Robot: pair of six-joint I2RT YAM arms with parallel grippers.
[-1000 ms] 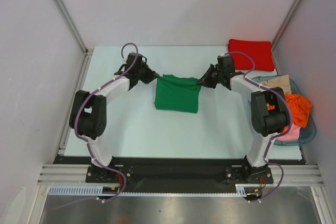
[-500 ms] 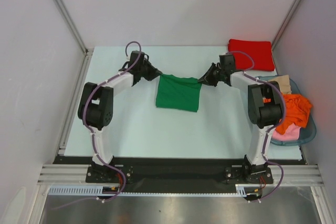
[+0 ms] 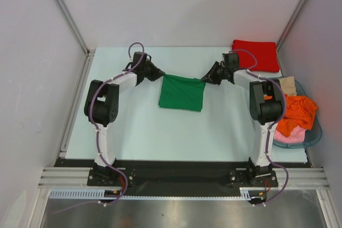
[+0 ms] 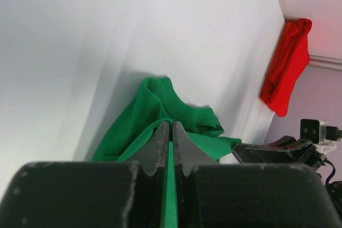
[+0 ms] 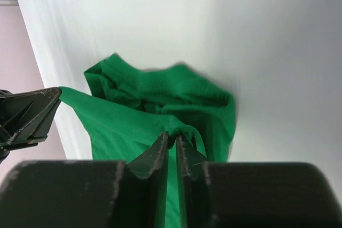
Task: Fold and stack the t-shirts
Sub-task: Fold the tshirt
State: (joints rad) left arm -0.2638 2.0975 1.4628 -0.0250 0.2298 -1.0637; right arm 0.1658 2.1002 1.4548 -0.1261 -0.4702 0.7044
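Pale table, white walls around. Green shirt is laid folded mid-table, toward the far side. Its two far corners are pinched, one by the left pincer and one by the right pincer, both closed almost fully on the cloth. This is probably so the fold can be pulled flat or carried to the red shirt, folded at the far right corner. Lower layers of the fold are hidden. Clothes in the basket are partly blocked by the right arm.
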